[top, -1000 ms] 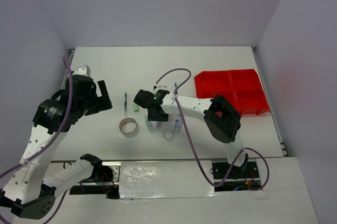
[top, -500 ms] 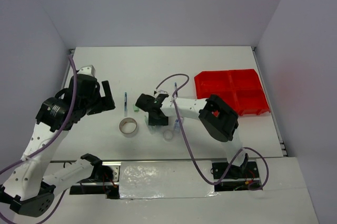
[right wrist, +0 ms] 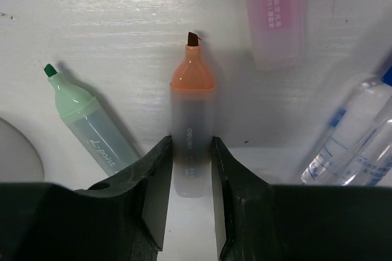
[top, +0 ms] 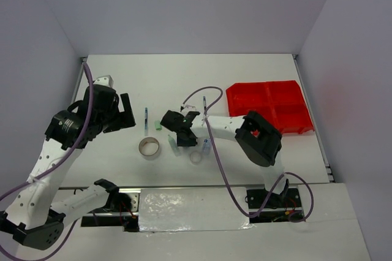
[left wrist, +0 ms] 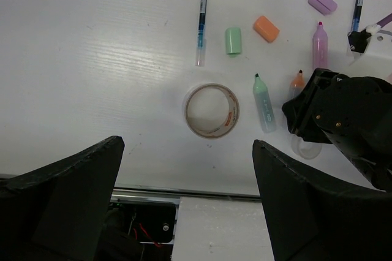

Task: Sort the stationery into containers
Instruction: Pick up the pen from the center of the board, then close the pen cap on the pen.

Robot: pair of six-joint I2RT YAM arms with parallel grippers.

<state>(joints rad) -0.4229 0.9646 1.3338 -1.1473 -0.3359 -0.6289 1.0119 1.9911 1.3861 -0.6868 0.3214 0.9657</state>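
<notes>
Stationery lies mid-desk, well left of the red tray. From the left wrist, we see the left pincer spread wide, empty, over the tape roll. From the right wrist, the right pincer narrowly grips the orange marker.
</notes>
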